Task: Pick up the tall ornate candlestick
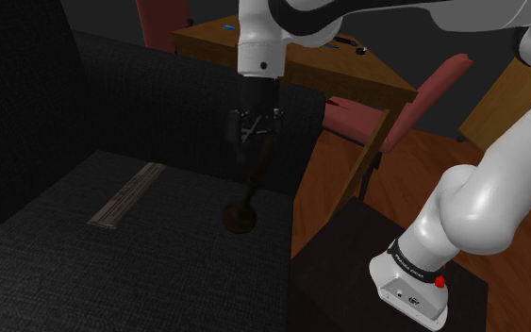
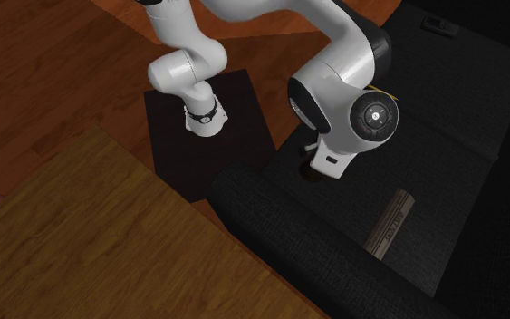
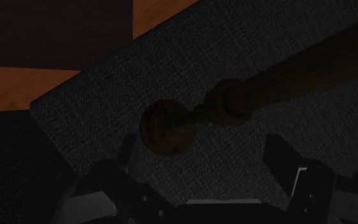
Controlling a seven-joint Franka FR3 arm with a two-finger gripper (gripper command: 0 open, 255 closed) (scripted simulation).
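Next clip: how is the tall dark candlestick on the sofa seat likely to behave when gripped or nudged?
The candlestick has a thin tall stem over a small round base on a soft-looking sofa seat, so a nudge would probably tip it. It looks rigid, likely not flexing. Its rounded, turned stem may roll if toppled.

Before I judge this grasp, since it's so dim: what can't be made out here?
- Top of the candlestick: in the shoulder view the claw covers it; in the wrist view the stem runs off into shadow.
- The candlestick in the second exterior view: the arm hides nearly all of it.
- The flat strip on the seat: too dim to identify.
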